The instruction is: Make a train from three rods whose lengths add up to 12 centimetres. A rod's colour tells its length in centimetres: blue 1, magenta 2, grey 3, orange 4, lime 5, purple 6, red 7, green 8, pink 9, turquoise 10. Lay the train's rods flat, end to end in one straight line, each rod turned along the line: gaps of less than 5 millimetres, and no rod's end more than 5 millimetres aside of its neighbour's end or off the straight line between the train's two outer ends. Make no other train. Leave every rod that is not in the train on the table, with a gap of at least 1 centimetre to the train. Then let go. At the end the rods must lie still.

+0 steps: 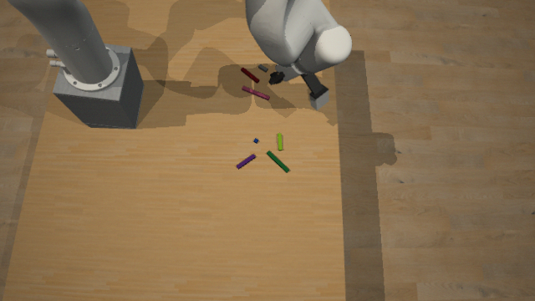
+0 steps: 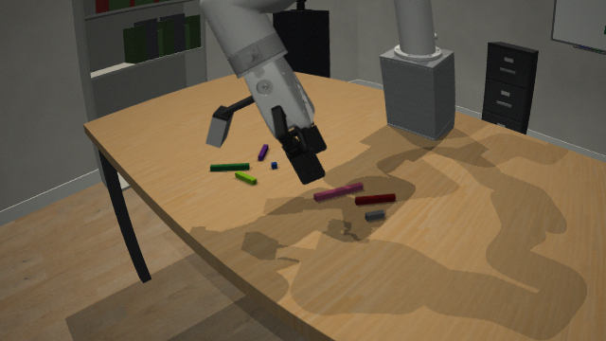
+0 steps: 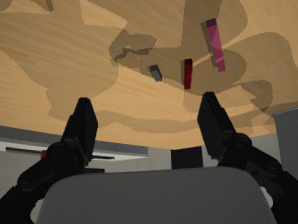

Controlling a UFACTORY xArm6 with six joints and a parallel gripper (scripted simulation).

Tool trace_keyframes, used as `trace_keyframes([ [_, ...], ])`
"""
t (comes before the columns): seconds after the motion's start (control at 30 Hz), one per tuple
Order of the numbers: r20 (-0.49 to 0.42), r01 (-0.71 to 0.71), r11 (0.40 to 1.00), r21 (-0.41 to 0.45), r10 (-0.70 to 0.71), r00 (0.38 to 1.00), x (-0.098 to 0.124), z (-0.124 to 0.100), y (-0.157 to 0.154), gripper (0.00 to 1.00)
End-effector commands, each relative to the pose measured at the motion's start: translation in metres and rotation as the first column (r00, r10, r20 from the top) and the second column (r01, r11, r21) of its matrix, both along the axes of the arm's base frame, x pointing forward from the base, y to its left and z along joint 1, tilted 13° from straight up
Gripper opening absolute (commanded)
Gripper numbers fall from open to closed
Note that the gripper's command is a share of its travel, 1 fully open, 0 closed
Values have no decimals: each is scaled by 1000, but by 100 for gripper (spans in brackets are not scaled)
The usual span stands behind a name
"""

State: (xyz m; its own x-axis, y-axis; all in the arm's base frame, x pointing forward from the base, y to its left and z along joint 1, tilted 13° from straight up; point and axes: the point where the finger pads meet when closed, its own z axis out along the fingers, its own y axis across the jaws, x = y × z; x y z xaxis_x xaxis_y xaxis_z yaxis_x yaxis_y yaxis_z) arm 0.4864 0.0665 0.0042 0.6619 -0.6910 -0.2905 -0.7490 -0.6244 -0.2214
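My gripper (image 1: 298,89) (image 3: 147,108) is open and empty, tilted above the table. The grey rod (image 1: 262,68) (image 2: 375,215) (image 3: 156,73), the red rod (image 1: 250,75) (image 2: 375,199) (image 3: 188,74) and the long pink rod (image 1: 256,93) (image 2: 338,191) (image 3: 216,45) lie apart in the arm's shadow. The blue rod (image 1: 256,140) (image 2: 274,165), lime rod (image 1: 280,141) (image 2: 245,178), green rod (image 1: 277,161) (image 2: 229,167) and purple rod (image 1: 246,161) (image 2: 263,152) form a loose separate group, turned different ways. No rods are joined end to end.
The robot's grey base block (image 1: 110,106) (image 2: 412,95) stands on the table (image 1: 167,217) (image 2: 166,123). In the top view the table's right edge lies to the right of the rods. A bookshelf and a drawer cabinet (image 2: 508,85) stand beyond the table.
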Motion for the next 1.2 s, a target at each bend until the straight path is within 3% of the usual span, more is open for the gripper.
trace_keyframes([
  [0.0,5,166,986,-10,-166,986,2,-5,-24,100],
  [0.23,-3,410,912,-27,-410,912,-3,-15,-66,100],
  [0.47,-7,653,756,-54,-654,756,-18,-26,-115,100],
  [0.53,-7,653,756,-54,-654,756,-18,-26,-115,100],
  [0.57,-6,735,675,-66,-736,677,-26,-29,-135,100],
  [0.67,-5,791,608,-76,-793,609,-34,-32,-150,100],
  [1.03,26,973,191,-128,-980,196,-88,-45,-226,100],
  [1.1,26,973,191,-128,-980,196,-88,-45,-226,100],
  [1.17,37,985,102,-138,-993,108,-102,-46,-240,100],
])
